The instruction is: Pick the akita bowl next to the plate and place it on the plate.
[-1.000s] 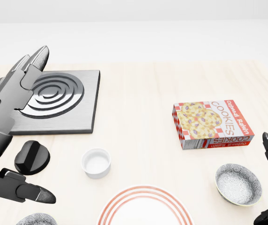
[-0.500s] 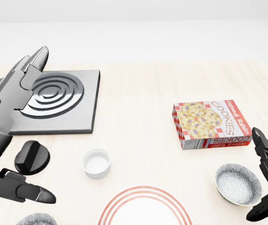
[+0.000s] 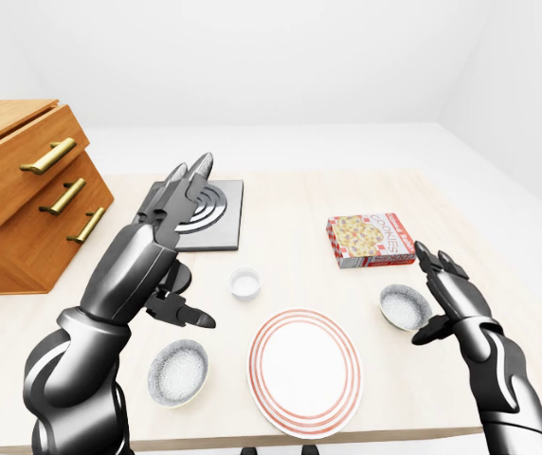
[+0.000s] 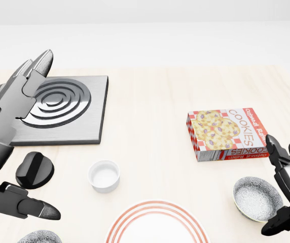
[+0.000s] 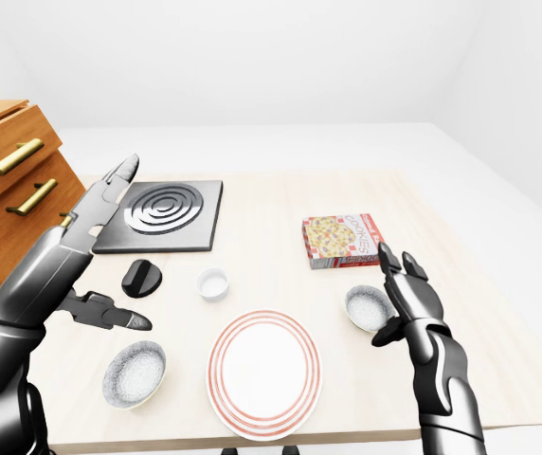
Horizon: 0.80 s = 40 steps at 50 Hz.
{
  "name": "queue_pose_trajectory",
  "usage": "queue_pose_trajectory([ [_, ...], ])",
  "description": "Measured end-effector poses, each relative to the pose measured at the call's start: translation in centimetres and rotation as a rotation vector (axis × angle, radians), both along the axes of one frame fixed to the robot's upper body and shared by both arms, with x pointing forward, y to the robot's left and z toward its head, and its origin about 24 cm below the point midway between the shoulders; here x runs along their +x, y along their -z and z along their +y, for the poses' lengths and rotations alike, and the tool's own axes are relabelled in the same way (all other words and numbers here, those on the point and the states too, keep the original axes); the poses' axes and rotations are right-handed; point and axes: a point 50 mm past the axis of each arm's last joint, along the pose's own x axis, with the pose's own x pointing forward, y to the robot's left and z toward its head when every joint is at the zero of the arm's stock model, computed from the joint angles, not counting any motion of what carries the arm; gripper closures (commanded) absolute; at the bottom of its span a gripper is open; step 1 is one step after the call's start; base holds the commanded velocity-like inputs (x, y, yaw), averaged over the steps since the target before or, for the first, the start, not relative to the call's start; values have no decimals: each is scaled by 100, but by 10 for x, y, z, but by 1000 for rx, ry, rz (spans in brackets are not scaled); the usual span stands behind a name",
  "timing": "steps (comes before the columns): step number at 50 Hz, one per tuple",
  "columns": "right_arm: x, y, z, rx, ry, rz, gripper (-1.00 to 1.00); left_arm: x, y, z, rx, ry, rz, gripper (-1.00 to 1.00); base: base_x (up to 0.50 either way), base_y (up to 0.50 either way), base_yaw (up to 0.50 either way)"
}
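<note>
Two speckled grey akita bowls flank the red-rimmed white plate [image 3: 304, 370]. One bowl [image 3: 405, 306] lies just right of the plate, the other [image 3: 178, 373] just left of it. My right hand [image 3: 429, 296] stands open at the right bowl's right side, fingers raised above its rim and thumb low beside it, not closed on it. My left hand [image 3: 190, 248] hovers open high over the table's left part, above the left bowl and apart from it. Nothing lies on the plate.
A cookies box [image 3: 370, 239] lies above the right bowl. A small white ramekin [image 3: 244, 282] sits above the plate. A black knob [image 5: 142, 277] and a grey burner plate [image 5: 162, 216] are at the left. Wooden drawers [image 3: 25, 190] stand at the table's left end.
In the head view my right hand has come in from the right edge, leftward and upward, up against the right bowl. The left hand and the objects stay put.
</note>
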Motion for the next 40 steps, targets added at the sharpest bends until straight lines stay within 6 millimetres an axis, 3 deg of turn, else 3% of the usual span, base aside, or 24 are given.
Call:
queue_pose_trajectory([
  [40,-4,11,0,2,18,19,-100,0,-1,0,3,1,-3,-100,0,0,0],
])
